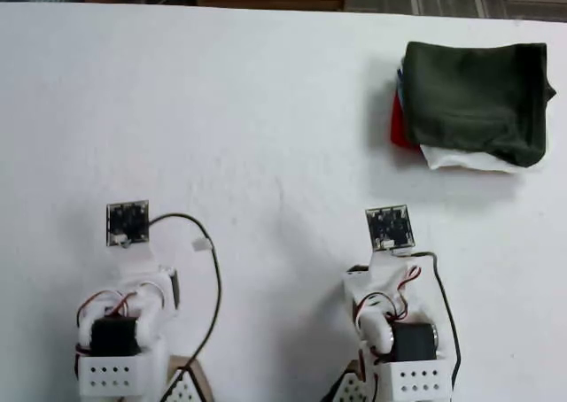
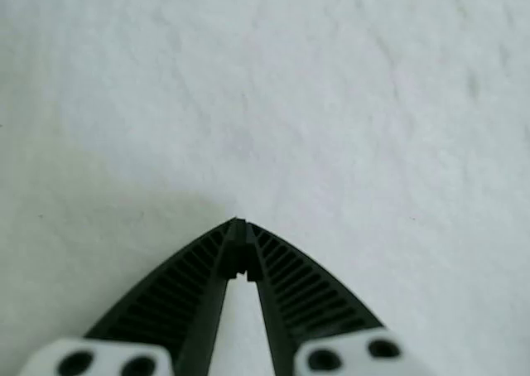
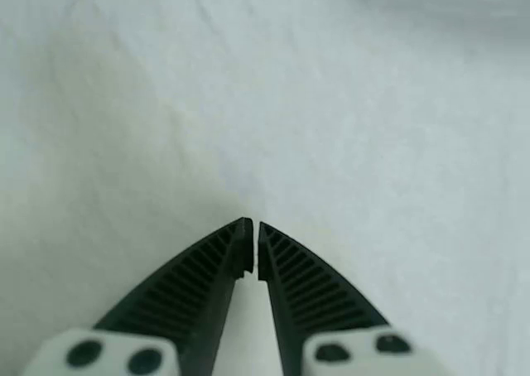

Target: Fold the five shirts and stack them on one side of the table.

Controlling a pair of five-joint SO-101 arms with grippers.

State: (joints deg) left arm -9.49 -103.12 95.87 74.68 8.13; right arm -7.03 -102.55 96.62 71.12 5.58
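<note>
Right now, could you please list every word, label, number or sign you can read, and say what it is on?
No text can be read.
The folded shirts show no print.
The circuit boards atop the arms carry marks too small to read.
The left claw and right claw bear no lettering.

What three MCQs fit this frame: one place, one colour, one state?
1. Where is the shirt stack? A) far right of the table B) table centre C) between the arms
2. Colour of the top shirt? A) red B) dark green C) yellow
3. Left gripper? A) shut, empty B) wide open C) shut on a shirt

1 A: the high view shows it by the far right edge.
2 B: dark green cloth covers the pile.
3 A: its tips meet over bare table.
</note>
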